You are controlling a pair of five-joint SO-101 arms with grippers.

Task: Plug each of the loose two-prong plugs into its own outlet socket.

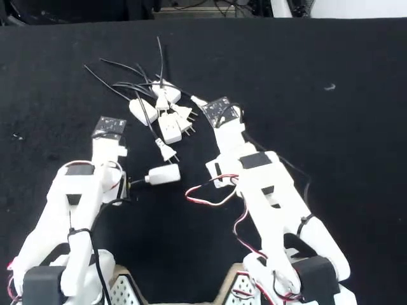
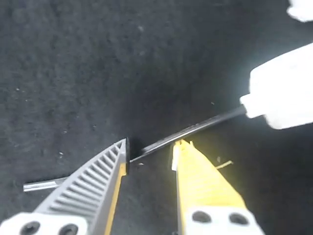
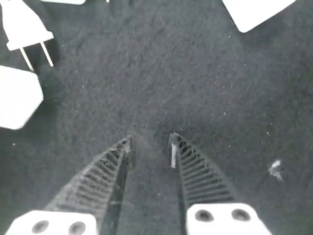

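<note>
Item one: my left gripper (image 2: pixel 149 147), jaws parted, straddles the thin black cord (image 2: pixel 195 128) of a white blocky connector (image 1: pixel 164 175) lying apart from the rest, probably positioned to take hold of the cord.
Item two: my right gripper (image 3: pixel 150 139), released, hovers beside the heap of white two-prong plugs (image 1: pixel 166 117), none of them yet plugged in.

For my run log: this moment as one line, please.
left claw: open, at cord | right claw: open, empty | plug: unplugged
</note>
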